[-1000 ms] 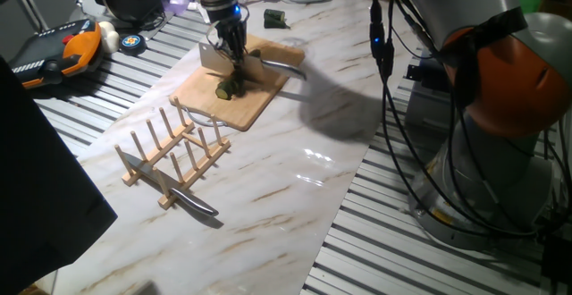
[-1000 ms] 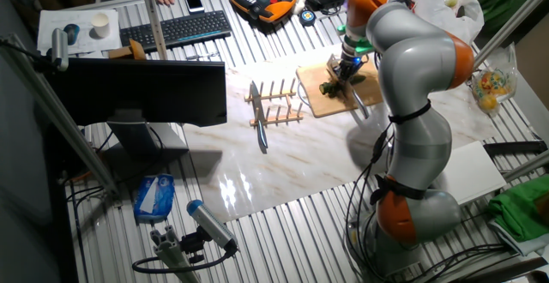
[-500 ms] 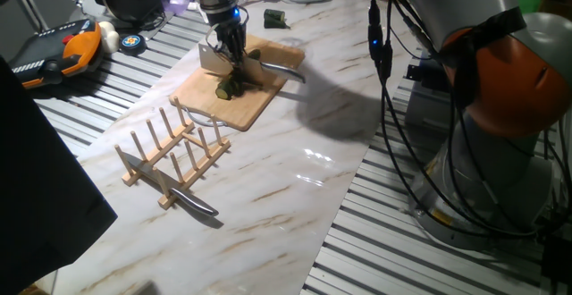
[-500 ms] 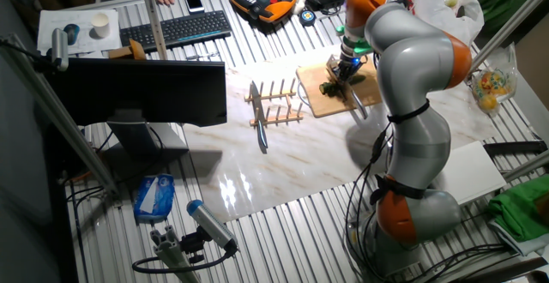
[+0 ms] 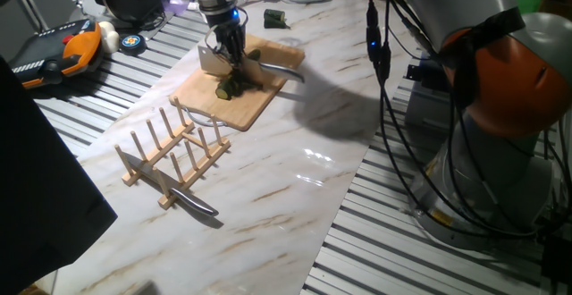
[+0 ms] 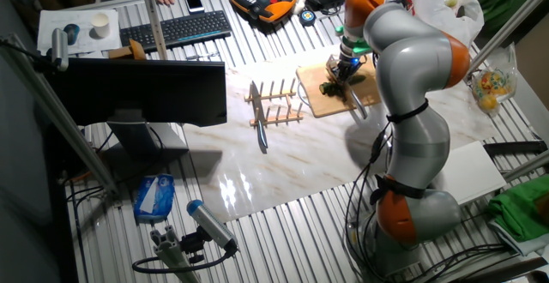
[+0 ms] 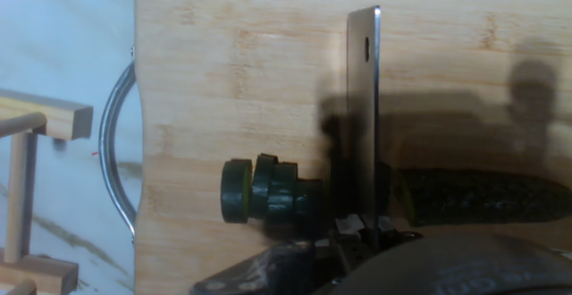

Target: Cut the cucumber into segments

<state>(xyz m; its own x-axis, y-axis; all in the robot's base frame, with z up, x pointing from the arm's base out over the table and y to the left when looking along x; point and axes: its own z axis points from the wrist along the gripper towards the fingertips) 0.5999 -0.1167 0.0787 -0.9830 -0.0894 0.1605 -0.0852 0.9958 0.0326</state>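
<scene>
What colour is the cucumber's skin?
Dark green. The hand view shows the cucumber best, lying on the pale wooden board.

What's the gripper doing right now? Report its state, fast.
Gripper: jaws shut on the knife, blade down across the cucumber.

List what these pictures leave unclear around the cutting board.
- Whether the cleaver has passed through the cucumber: the blade hides the cut.
- Number of segments: they overlap in hand view.
</scene>
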